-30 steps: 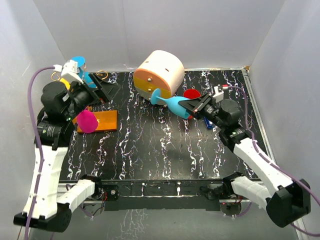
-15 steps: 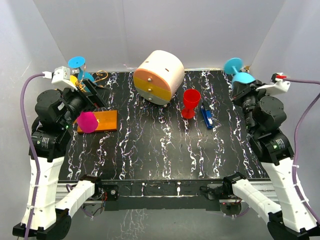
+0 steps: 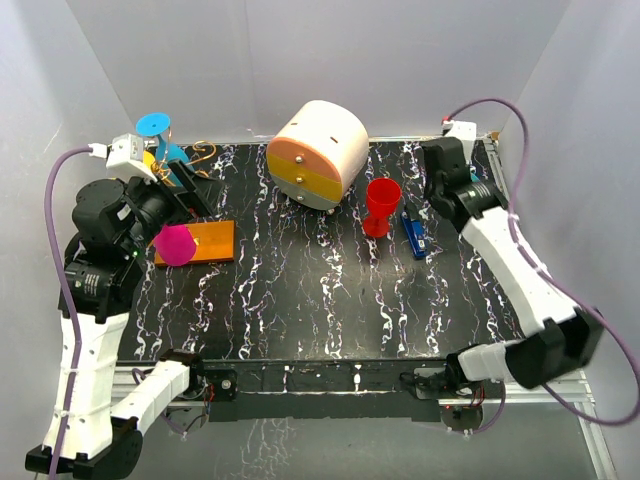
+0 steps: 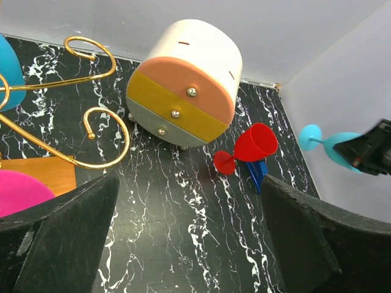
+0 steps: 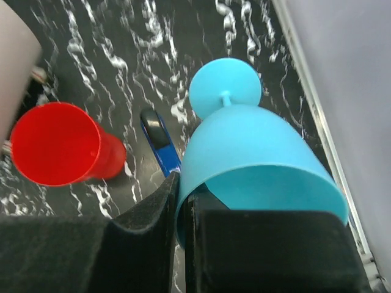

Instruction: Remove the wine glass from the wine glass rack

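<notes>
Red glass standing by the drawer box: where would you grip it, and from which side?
I would pinch the bowl wall at the rim of the red glass, coming from above: it stands upright, mouth open upward. The blue object lies close on its right, so a side approach there looks crowded.

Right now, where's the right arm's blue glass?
Right wrist view: the blue glass is pinched by its rim in the right gripper, between the red glass and the right wall.
</notes>
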Robot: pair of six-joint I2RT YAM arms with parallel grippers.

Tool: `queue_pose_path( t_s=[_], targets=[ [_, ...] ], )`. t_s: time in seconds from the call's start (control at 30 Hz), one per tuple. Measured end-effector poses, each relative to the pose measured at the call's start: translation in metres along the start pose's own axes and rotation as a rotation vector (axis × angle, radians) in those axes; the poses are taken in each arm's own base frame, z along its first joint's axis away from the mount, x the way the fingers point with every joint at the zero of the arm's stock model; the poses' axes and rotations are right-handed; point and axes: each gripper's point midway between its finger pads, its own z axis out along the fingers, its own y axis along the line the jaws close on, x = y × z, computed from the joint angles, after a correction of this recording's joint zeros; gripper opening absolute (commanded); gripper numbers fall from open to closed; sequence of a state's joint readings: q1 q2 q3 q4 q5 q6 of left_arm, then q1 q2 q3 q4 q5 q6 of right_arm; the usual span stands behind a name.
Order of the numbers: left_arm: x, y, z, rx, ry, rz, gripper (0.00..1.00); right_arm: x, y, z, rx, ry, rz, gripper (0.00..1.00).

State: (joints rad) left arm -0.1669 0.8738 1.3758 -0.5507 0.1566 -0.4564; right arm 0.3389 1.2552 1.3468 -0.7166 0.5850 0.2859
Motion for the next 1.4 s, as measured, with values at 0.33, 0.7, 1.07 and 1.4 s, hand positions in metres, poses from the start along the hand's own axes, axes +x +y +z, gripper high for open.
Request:
queue_pose_path(
  t_s=[0.33,0.7,1.07,1.4],
  targets=[
    [0.003,-0.003,-0.011,0.015,-0.005,-0.002,0.99,0.045,0.010,0.059,-0.020,0.370,0.001,0.00],
    [0.009,-0.006,-0.015,0.034,0.012,-0.016,0.99,0.077,-0.003,0.099,0.041,0.552,0.131,0.00],
    [0.010,-0.007,-0.017,0.036,0.014,-0.028,0.99,0.094,-0.010,0.129,0.080,0.633,0.224,0.00],
    [0.012,-0.006,-0.018,0.034,0.018,-0.035,0.99,0.094,-0.002,0.132,0.030,0.660,0.263,0.22]
  ],
)
